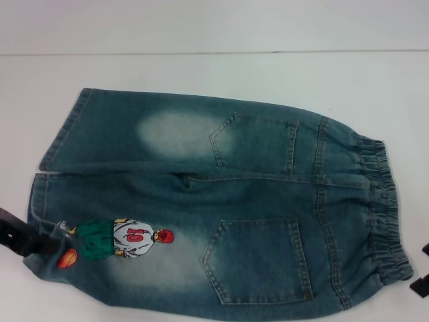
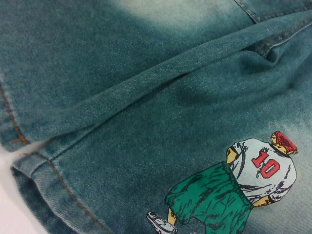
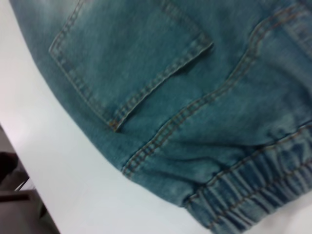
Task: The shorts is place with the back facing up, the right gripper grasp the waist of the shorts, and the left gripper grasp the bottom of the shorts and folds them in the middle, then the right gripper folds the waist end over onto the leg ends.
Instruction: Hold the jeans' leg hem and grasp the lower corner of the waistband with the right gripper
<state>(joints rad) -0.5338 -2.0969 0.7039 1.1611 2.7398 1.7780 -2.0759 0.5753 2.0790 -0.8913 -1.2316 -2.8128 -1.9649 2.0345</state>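
Note:
The denim shorts (image 1: 221,208) lie flat on the white table with both back pockets up. The elastic waist (image 1: 382,208) is on the right and the leg ends (image 1: 50,194) on the left. A printed figure in a number 10 shirt (image 1: 134,236) marks the near leg, and it also shows in the left wrist view as the print (image 2: 258,170). My left gripper (image 1: 23,236) is at the near leg's hem at the left edge. My right gripper (image 1: 421,272) is just off the waist's near corner at the right edge. The right wrist view shows a back pocket (image 3: 131,63) and the waistband (image 3: 253,195).
The white table (image 1: 214,80) extends behind the shorts to a far edge line (image 1: 214,52). In the right wrist view the table's near edge (image 3: 29,161) runs close beside the shorts, with dark floor beyond it.

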